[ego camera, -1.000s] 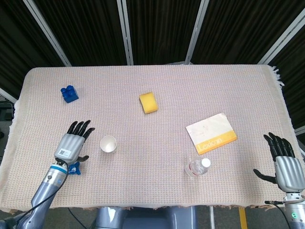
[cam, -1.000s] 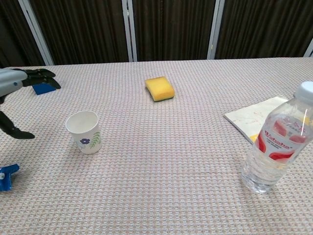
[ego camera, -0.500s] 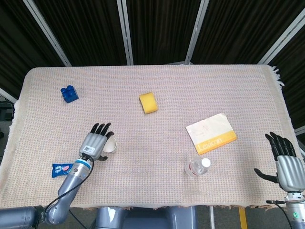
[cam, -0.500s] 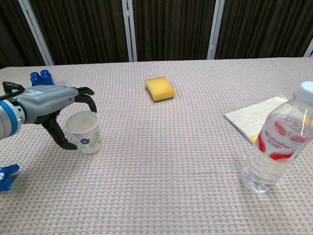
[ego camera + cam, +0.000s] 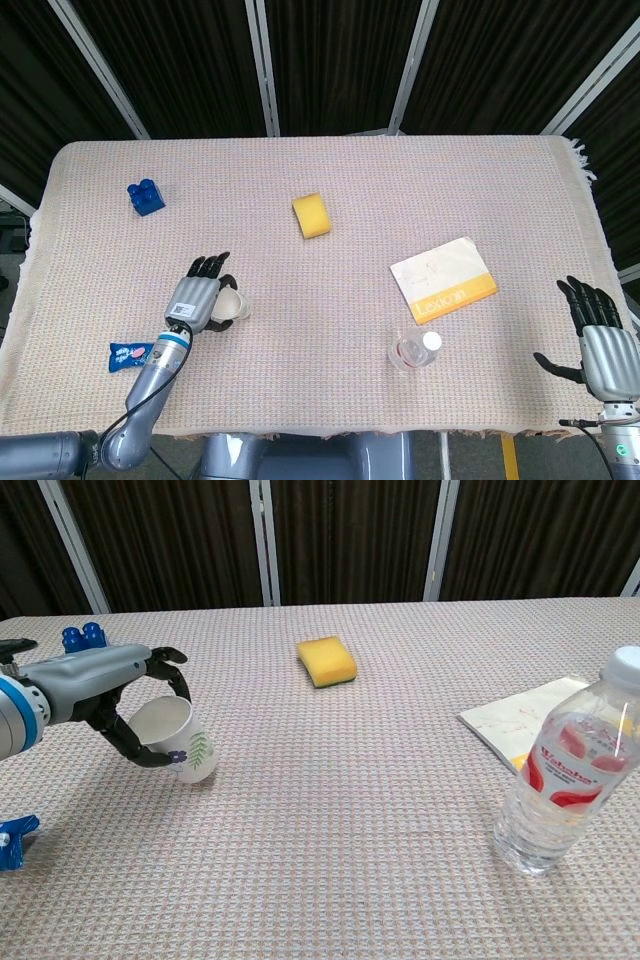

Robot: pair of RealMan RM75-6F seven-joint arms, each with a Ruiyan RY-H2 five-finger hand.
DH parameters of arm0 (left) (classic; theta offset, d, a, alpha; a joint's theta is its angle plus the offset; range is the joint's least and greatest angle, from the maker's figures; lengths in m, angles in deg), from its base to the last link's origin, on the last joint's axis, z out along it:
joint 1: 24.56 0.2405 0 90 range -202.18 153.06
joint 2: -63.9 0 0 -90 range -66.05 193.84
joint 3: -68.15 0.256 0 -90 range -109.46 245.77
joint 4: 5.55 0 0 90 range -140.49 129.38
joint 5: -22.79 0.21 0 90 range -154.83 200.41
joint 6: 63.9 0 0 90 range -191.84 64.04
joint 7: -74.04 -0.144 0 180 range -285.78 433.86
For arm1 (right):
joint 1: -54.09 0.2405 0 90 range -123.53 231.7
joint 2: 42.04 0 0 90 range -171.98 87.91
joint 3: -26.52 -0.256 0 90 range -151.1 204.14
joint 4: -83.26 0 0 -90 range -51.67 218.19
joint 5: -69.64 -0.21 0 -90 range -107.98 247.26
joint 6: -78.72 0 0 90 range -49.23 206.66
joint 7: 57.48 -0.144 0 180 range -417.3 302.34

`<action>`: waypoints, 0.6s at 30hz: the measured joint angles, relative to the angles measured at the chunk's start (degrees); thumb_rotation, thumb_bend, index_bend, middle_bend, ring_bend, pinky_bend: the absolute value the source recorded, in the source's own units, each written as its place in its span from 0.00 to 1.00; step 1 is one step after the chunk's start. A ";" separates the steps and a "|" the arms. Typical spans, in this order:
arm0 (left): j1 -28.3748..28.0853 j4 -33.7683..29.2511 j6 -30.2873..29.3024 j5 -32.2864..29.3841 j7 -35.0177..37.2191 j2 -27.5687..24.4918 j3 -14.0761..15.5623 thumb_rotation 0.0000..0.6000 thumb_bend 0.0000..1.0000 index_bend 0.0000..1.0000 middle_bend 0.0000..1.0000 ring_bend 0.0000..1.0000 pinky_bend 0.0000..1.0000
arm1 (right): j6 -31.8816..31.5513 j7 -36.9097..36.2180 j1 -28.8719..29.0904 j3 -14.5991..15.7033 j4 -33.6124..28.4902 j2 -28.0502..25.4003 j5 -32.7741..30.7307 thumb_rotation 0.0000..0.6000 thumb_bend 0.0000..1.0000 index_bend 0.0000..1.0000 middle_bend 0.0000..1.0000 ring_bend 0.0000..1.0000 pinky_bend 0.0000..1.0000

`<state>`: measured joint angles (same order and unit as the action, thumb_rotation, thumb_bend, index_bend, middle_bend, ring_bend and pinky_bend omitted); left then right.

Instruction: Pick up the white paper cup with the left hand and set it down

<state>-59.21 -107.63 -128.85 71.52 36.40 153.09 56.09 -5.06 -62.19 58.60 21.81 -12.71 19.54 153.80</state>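
The white paper cup [image 5: 233, 306] [image 5: 185, 743] with a flower print stands at the front left of the table, tipped toward my left hand [image 5: 195, 298] [image 5: 105, 683]. That hand grips it from the left, fingers curled over the rim and thumb under the side. The cup's lower edge seems to touch the cloth still. My right hand [image 5: 603, 345] hovers off the table's front right corner with its fingers spread and nothing in it; the chest view does not show it.
A blue block [image 5: 146, 196] sits at the back left, a yellow sponge [image 5: 313, 215] mid-table, a yellow-and-white booklet [image 5: 443, 279] to the right. A water bottle [image 5: 415, 350] stands near the front edge. A blue packet [image 5: 131, 354] lies beside my left forearm.
My left hand moved right from beside the cup and closed its fingers around it. The cup has tipped toward the hand. The right hand stayed put.
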 measured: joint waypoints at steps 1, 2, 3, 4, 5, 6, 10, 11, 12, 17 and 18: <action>0.51 -0.01 0.22 0.19 2.98 -0.11 -0.18 1.00 0.14 0.37 0.00 0.00 0.00 | 0.01 0.09 0.00 0.01 0.00 0.02 -0.01 1.00 0.06 0.00 0.00 0.00 0.00; 0.91 0.06 0.45 0.31 5.25 -0.18 -0.29 1.00 0.14 0.37 0.00 0.00 0.00 | 0.02 0.26 0.01 0.02 -0.01 0.05 -0.01 1.00 0.06 0.00 0.00 0.00 0.00; 1.31 0.24 0.74 0.41 7.50 -0.24 -0.36 1.00 0.14 0.38 0.00 0.00 0.00 | 0.02 0.42 0.01 0.03 0.00 0.09 0.00 1.00 0.06 0.00 0.00 0.00 0.00; 1.82 0.67 1.25 0.58 10.36 -0.31 -0.37 1.00 0.14 0.38 0.00 0.00 0.00 | 0.03 0.53 0.02 0.04 0.00 0.14 0.01 1.00 0.06 0.00 0.00 0.00 0.00; 2.20 1.16 1.71 0.70 12.31 -0.36 -0.32 1.00 0.14 0.38 0.00 0.00 0.00 | 0.07 0.58 0.03 0.08 -0.01 0.18 0.01 1.00 0.06 0.00 0.00 0.00 0.00; 2.55 1.85 2.25 0.80 14.00 -0.40 -0.19 1.00 0.14 0.38 0.00 0.00 0.00 | 0.13 0.63 0.05 0.09 0.00 0.22 0.00 1.00 0.06 0.00 0.00 0.00 0.00; 3.61 5.55 4.53 1.34 17.56 -0.69 1.10 1.00 0.14 0.38 0.00 0.00 0.00 | 0.28 0.85 0.12 0.12 0.03 0.35 -0.05 1.00 0.06 0.00 0.00 0.00 0.00; 3.73 6.15 4.77 1.58 17.83 -0.83 1.51 1.00 0.14 0.38 0.00 0.00 0.00 | 0.29 0.86 0.12 0.12 0.01 0.34 -0.05 1.00 0.06 0.00 0.00 0.00 0.00; 3.81 6.61 4.95 1.86 17.93 -1.04 1.93 1.00 0.14 0.37 0.00 0.00 0.00 | 0.31 0.84 0.12 0.13 -0.01 0.33 -0.04 1.00 0.06 0.00 0.00 0.00 0.00; 3.81 7.08 5.63 2.03 17.13 -2.97 3.17 1.00 0.15 0.18 0.00 0.00 0.00 | 0.22 0.94 0.12 0.16 0.01 0.40 0.08 1.00 0.06 0.00 0.00 0.00 0.00; 3.72 6.93 5.76 1.86 16.80 -3.45 3.25 1.00 0.15 0.12 0.00 0.00 0.00 | 0.21 0.98 0.11 0.18 -0.02 0.41 0.13 1.00 0.06 0.00 0.00 0.00 0.00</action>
<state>-55.49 -100.70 -123.09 73.37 53.20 149.64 59.34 -4.85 -61.21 58.71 21.99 -12.73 19.94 153.93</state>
